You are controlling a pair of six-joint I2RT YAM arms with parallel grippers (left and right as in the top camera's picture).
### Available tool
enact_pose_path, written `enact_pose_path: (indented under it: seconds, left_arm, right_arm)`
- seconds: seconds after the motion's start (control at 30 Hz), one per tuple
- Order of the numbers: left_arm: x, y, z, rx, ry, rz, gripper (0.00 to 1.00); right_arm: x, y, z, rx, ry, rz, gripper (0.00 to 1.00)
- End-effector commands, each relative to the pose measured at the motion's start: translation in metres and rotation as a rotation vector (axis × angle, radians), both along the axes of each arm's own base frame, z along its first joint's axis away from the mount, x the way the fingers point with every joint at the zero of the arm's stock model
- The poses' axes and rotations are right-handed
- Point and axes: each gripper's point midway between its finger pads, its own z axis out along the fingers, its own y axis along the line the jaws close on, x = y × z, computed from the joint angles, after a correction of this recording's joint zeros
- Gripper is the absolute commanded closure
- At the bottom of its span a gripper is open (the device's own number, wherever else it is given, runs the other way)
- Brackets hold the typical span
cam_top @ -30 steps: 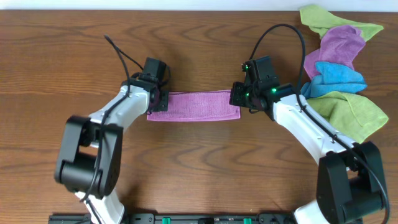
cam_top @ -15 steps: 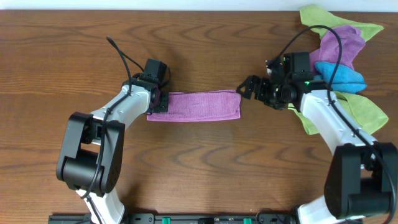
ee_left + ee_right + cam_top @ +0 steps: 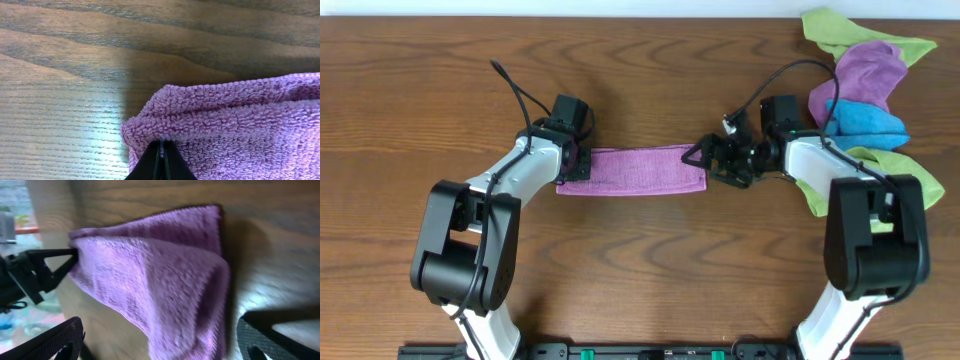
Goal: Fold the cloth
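Note:
The purple cloth (image 3: pixel 632 169) lies as a narrow folded strip across the middle of the wooden table (image 3: pixel 640 270). My left gripper (image 3: pixel 574 165) is shut on its left end; in the left wrist view the black fingertips (image 3: pixel 162 159) pinch the fuzzy cloth (image 3: pixel 235 120) at its corner. My right gripper (image 3: pixel 708 166) stands open at the strip's right end. In the right wrist view the cloth (image 3: pixel 160 275) lies between the wide-apart fingers (image 3: pixel 62 340), with nothing pinched.
A heap of spare cloths sits at the back right: a green one (image 3: pixel 895 180), a purple one (image 3: pixel 868 70) and a blue one (image 3: pixel 865 122), close behind the right arm. The table's far edge runs along the top.
The right gripper opened above the cloth's right end, swung away to the right, then came back to that end, still open. The left gripper has not moved.

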Motion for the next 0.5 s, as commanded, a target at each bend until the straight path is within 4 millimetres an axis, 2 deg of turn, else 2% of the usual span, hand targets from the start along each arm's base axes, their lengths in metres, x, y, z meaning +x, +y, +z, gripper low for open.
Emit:
enact_pose_path:
  seconds: [0.0,0.07,0.1,0.17,0.2,0.3,0.4,0.47]
  left_arm:
    - [-0.013,-0.001,-0.022,-0.012,0.076,0.011,0.94]
    - [-0.014,-0.004,-0.022,-0.029,0.079,0.012,0.94]
    - [-0.013,-0.007,-0.022,-0.043,0.080,0.008,0.94]
    - [-0.013,-0.010,-0.020,-0.061,0.083,0.005,0.94]
    - [-0.012,-0.010,-0.016,-0.061,0.084,0.005,0.94]
    - [-0.006,-0.011,0.005,-0.065,0.058,0.005,0.94]
    - [0.007,-0.014,0.051,-0.089,-0.025,0.002,0.94]
    - [0.012,-0.015,0.093,-0.112,-0.108,-0.001,0.94]
  right_arm:
    - [-0.016,0.013,-0.037,-0.018,0.097,0.021,0.12]
    - [-0.019,0.024,-0.040,-0.006,0.101,0.043,0.23]
    - [-0.020,0.028,-0.040,-0.008,0.097,0.054,0.34]
    - [-0.019,0.028,-0.038,-0.002,0.092,0.054,0.92]
    - [-0.018,0.027,-0.036,0.006,0.096,0.046,0.99]
    - [-0.014,0.016,-0.028,0.014,0.111,0.012,0.99]
    - [-0.008,-0.002,-0.011,-0.009,0.103,-0.038,0.98]
    - [-0.007,-0.027,0.002,-0.105,0.093,-0.097,0.98]
